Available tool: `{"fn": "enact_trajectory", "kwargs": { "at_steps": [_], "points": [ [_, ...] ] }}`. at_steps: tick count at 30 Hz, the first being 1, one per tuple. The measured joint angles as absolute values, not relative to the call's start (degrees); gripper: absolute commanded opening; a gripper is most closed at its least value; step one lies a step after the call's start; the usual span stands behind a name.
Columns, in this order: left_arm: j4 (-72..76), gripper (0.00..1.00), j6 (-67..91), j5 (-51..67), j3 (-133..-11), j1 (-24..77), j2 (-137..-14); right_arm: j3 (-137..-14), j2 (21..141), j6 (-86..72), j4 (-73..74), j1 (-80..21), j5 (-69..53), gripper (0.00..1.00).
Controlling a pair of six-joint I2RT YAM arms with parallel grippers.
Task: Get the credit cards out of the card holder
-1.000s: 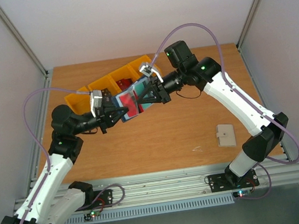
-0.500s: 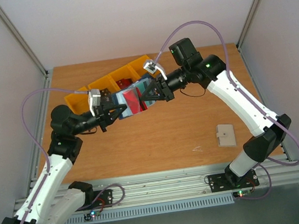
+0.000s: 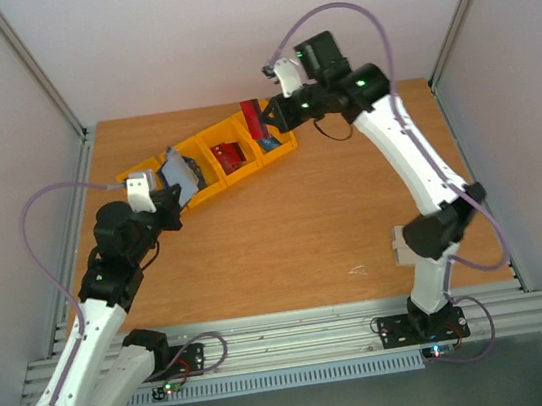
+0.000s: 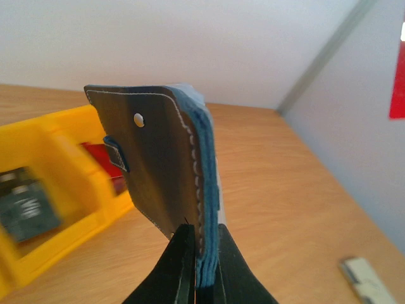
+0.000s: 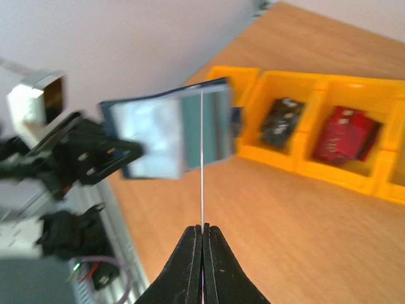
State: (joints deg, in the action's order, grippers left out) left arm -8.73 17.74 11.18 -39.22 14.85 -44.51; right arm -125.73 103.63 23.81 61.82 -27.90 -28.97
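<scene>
My left gripper (image 3: 172, 189) (image 4: 201, 244) is shut on the bottom edge of the navy card holder (image 3: 179, 169) (image 4: 158, 161), which stands upright over the left end of the yellow bins. It also shows in the right wrist view as the card holder (image 5: 171, 133), inner pockets facing the camera. My right gripper (image 3: 269, 119) (image 5: 202, 231) is shut on a red credit card (image 3: 253, 119), held in the air over the right end of the bins. That card (image 5: 202, 158) shows edge-on as a thin line in the right wrist view, and as a red sliver (image 4: 397, 76) in the left wrist view.
A row of yellow bins (image 3: 203, 138) (image 5: 297, 158) (image 4: 69, 215) runs diagonally across the back left of the table, with a red item (image 3: 230, 155) and a dark item (image 5: 282, 120) inside. A beige pad (image 3: 399, 246) lies at the right, partly behind my right arm.
The two grippers, close together over the table, have pulled apart. The right one moved back and up with the red card; the left one drew back left with the card holder.
</scene>
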Motion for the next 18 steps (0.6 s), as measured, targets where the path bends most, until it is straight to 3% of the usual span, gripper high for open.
{"fn": "enact_trajectory", "kwargs": {
  "at_steps": [8, 18],
  "points": [
    [-10.7, 0.00, 17.6, 1.5, -36.0, 11.2, -36.8, -148.3, 127.2, 19.2, 66.0, -34.1, -7.7, 0.01],
    [-12.3, 0.00, 17.9, -2.0, -29.5, 10.3, -32.5, -151.5, 142.9, 19.2, 60.6, -36.8, 6.0, 0.01]
  ]
}}
